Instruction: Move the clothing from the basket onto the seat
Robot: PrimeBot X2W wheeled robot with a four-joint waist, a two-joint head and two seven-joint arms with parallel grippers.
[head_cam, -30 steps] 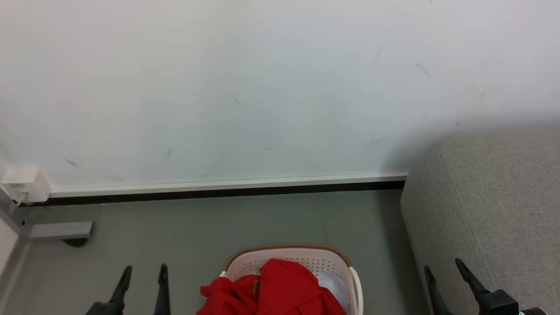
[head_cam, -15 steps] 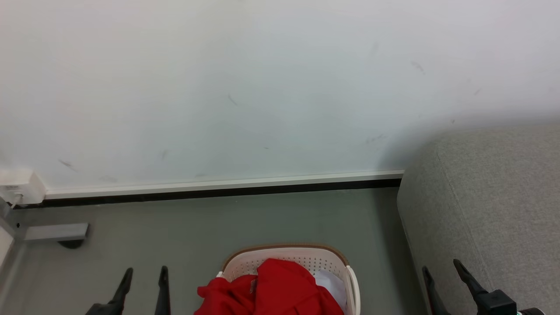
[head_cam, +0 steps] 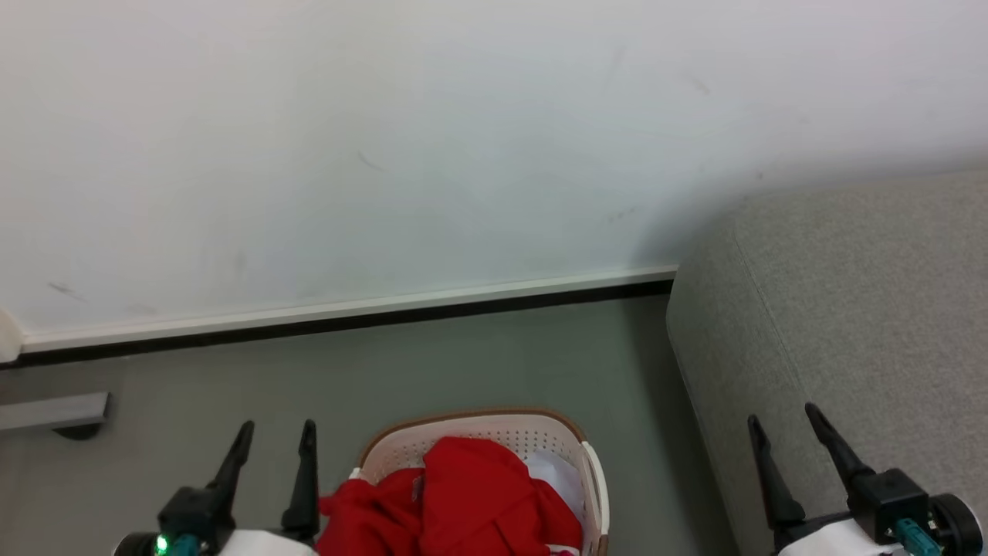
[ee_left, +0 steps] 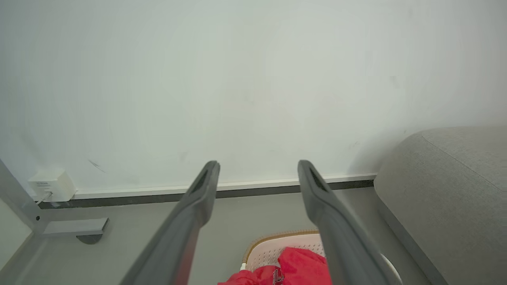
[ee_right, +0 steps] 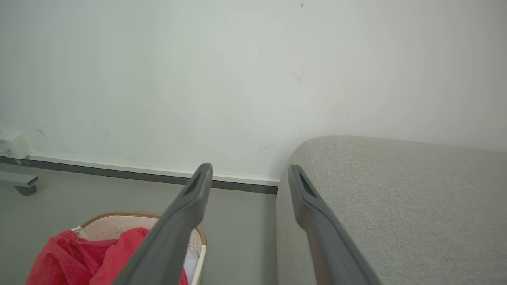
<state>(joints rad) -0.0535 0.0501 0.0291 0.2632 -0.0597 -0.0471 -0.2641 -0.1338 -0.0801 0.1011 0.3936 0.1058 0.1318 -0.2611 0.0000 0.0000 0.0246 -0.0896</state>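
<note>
Red clothing is heaped in the basket, which stands on the grey floor just to the right of the left gripper and well to the left of the right gripper. One red fold hangs over the basket's rim on the side nearest the left gripper. A white cloth lies in the basket too, on the side toward the right gripper, tucked against the red heap.

The sofa spreads beneath and ahead of the right gripper, its rounded corner standing between that gripper and the basket. A strip of bare floor keeps sofa and basket apart. Ahead of both grippers runs a pale wall with a white skirting board and a dark line under it. Off to the left of the left gripper a grey metal bar lies low over the floor. In the left wrist view a small white box with a thin cable sits on the wall above it.

Both grippers point forward, each with its two dark fingers spread apart and empty. The left one is over the floor beside the basket, the right one over the sofa's near edge.

Dark lettering shows on a red fold in the left wrist view, too small to read. The box's label is likewise unreadable.
</note>
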